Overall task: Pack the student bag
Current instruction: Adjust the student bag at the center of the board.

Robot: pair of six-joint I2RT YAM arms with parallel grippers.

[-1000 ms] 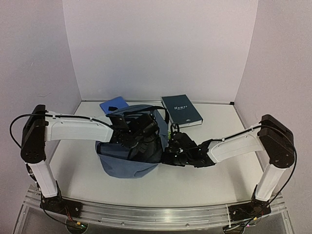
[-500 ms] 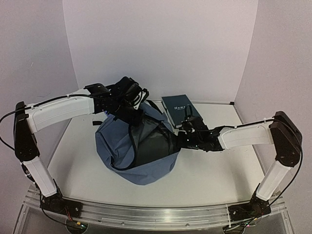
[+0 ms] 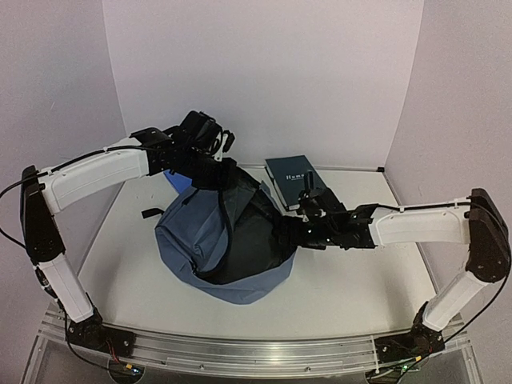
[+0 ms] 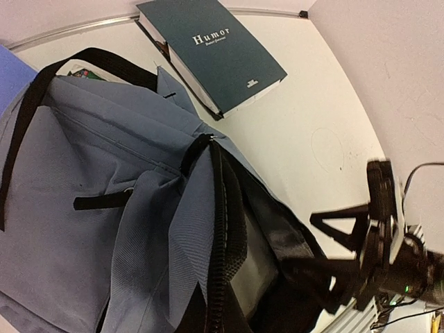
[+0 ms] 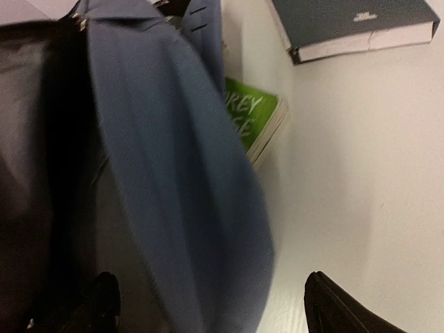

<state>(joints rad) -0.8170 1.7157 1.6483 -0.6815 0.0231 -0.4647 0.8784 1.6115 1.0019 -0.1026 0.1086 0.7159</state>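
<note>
Slumping on the white table (image 3: 360,280) left of centre, the student bag (image 3: 192,248) is a big, soft slate-blue backpack, far larger than the books near it. Its top is hoisted into a peak while the lower body sags in a rounded heap. The mouth gapes toward the right, showing dark lining inside, and a black zipper runs along the raised edge. In the left wrist view a black strap loops across its back panel and a short black tab crosses the fabric lower down.

The left gripper (image 3: 212,160) is clamped on the bag's upper edge by the zipper, holding that edge up off the table. The right gripper (image 5: 215,302) sits at the bag's right rim with its fingers spread wide; a blurred fold of blue fabric hangs between them, gripped by neither.

A dark teal book (image 3: 296,180) titled "Humor" lies flat behind the bag, to its right. A green book (image 5: 253,121) lies against the bag's right side, partly hidden by the fabric. A flat blue item (image 3: 172,178) peeks out behind the bag on the left.
</note>
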